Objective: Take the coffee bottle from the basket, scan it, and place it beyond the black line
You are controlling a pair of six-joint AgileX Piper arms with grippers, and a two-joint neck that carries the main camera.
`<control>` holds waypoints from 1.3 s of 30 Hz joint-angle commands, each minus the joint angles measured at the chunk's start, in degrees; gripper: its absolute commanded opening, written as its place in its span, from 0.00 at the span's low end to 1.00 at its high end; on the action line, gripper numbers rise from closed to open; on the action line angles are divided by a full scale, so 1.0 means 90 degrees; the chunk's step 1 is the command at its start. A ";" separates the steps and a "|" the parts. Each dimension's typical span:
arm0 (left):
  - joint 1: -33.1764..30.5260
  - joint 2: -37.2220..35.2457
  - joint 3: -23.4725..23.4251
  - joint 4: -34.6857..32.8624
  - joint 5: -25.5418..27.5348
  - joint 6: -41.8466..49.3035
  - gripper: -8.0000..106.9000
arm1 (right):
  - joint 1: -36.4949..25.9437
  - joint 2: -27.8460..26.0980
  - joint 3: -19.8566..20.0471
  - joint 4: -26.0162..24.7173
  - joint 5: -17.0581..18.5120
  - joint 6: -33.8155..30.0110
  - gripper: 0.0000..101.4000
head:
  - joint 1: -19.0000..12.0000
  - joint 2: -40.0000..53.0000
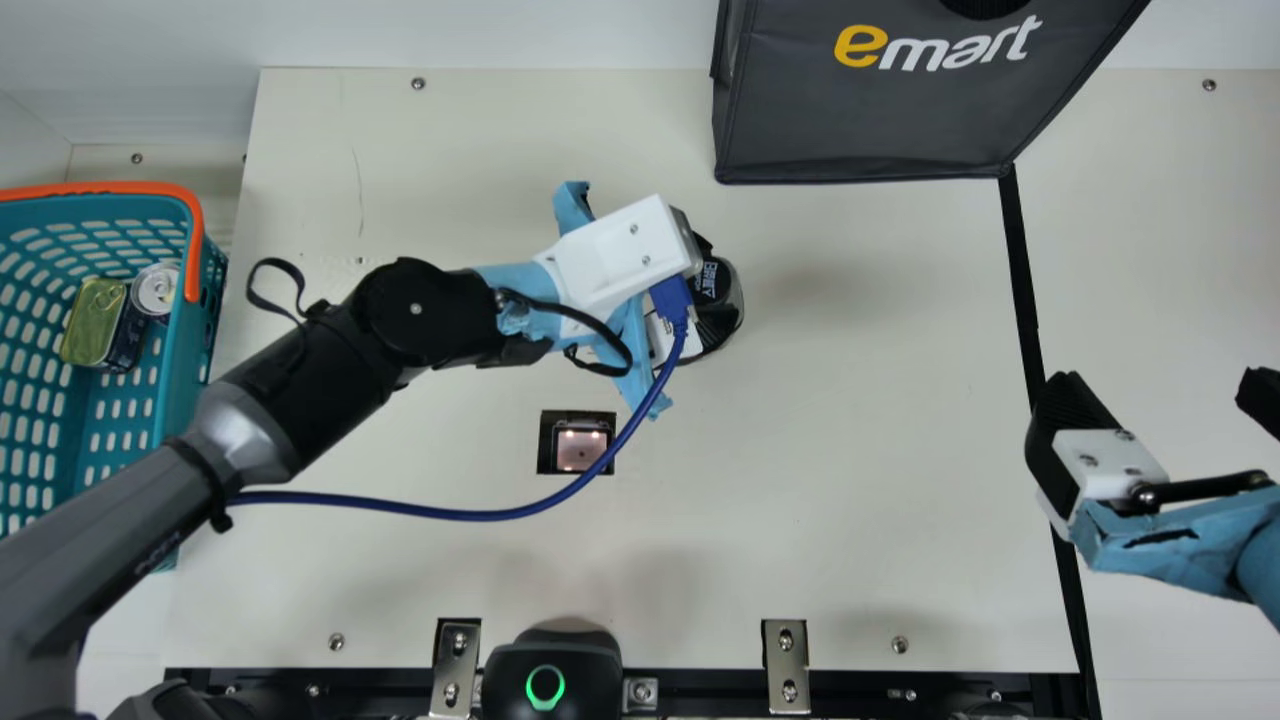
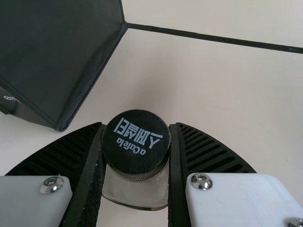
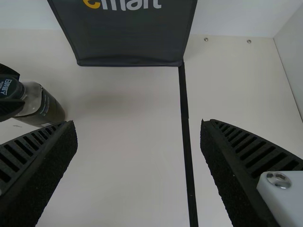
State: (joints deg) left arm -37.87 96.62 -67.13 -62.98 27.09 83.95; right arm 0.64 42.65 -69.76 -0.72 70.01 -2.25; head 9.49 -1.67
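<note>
At left, a teal basket point(image 1: 185, 375) holds a flat tin point(image 1: 92, 322) and a can point(image 1: 155, 289) within the left arm's side of the bench point(image 1: 400, 590). Near the middle, the left claw point(image 2: 137, 125) is closed on the coffee bottle point(image 1: 728, 292) at its black cap point(image 2: 137, 143), a hold that leaves the body bare, presumably for the scanner point(image 1: 581, 449) set into the bench. The bottle is to the right of that window and farther back (whether it has been read, one cannot tell). At the far side stands a dark shopping bag point(image 1: 870, 110), its corner meeting the black line point(image 1: 1021, 270). At right, the right claw point(image 3: 139, 124) gapes wide and empty above the line, well placed, it seems, should the bottle need passing across.
</note>
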 commanded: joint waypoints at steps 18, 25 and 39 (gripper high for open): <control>-0.0109 0.0142 0.0001 -0.0035 -0.0072 0.0071 0.42 | 0.0000 0.0000 0.0000 0.0000 0.0000 0.0000 0.90 | -0.0175 0.0010; -0.0125 0.0156 0.0028 -0.0012 -0.0081 0.0073 0.63 | 0.0000 0.0000 0.0000 0.0000 -0.0005 0.0000 0.90 | -0.0175 0.0010; -0.0196 0.0097 0.0062 0.0044 -0.0158 -0.0040 0.85 | 0.0000 0.0000 0.0000 0.0000 -0.0005 0.0000 0.90 | -0.0175 0.0010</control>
State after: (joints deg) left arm -39.55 97.68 -66.44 -62.72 25.73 83.80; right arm 0.64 42.65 -69.76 -0.72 69.96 -2.25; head 9.49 -1.67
